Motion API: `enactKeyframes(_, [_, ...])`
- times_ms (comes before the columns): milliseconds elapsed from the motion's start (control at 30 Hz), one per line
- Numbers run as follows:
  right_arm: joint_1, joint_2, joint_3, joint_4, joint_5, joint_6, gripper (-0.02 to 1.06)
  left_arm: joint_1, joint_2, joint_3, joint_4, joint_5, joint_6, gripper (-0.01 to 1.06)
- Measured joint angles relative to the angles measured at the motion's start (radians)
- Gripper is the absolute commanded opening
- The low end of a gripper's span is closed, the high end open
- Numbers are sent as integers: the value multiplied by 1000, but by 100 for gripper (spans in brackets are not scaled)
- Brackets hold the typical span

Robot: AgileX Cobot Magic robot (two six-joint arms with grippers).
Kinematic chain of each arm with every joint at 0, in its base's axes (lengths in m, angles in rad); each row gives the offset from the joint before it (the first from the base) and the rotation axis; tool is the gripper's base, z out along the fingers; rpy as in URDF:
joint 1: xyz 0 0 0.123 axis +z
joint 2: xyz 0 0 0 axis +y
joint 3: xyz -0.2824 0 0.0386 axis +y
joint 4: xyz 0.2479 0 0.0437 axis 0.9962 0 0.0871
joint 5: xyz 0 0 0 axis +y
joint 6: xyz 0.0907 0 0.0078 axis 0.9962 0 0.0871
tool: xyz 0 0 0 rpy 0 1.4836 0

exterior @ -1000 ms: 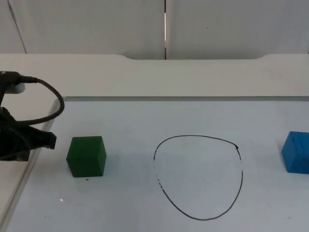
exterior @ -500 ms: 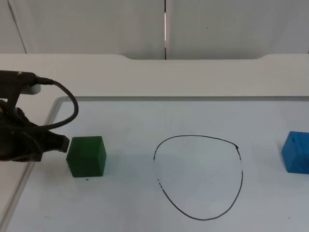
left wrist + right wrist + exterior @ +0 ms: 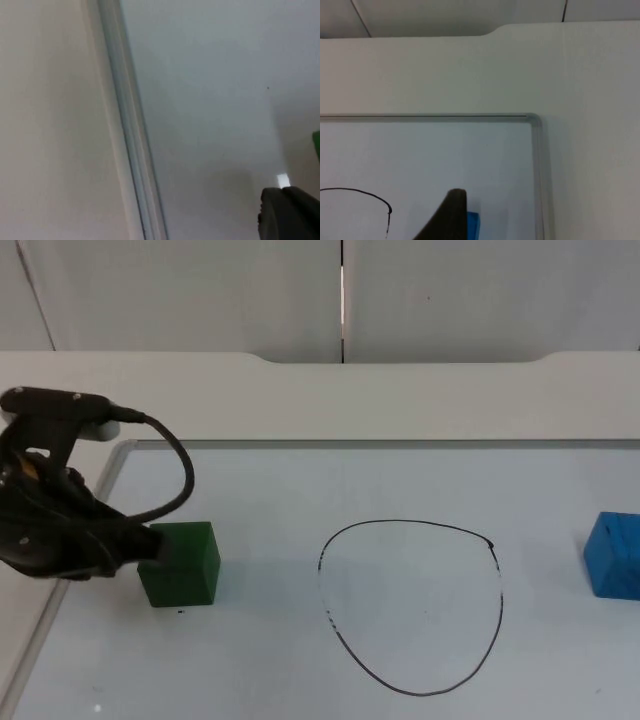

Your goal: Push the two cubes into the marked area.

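A green cube (image 3: 181, 563) sits on the white board left of the black oval outline (image 3: 420, 524). My left gripper (image 3: 143, 546) is low at the cube's left face but does not touch it; its fingers form one shut tip. In the left wrist view a black fingertip (image 3: 289, 216) hangs over the board beside a sliver of the green cube (image 3: 317, 146). A blue cube (image 3: 612, 555) rests at the far right, outside the outline. The right wrist view shows that blue cube (image 3: 473, 225) just behind a black fingertip (image 3: 448, 218), with part of the outline (image 3: 370, 196) nearby.
The board's raised left edge (image 3: 62, 592) runs just behind my left arm, and it also crosses the left wrist view as a rail (image 3: 131, 130). The board's far right corner (image 3: 533, 119) lies beyond the blue cube. Bare board separates both cubes from the outline.
My left arm has swung right across the board's edge, and its gripper tip has come near the green cube's left face. Neither cube has visibly shifted.
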Motion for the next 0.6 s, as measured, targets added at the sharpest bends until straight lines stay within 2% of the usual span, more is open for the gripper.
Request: enactKeyframes(600, [0, 0, 0, 2, 0, 0, 105, -83, 19, -1, -36, -28, -5, 0])
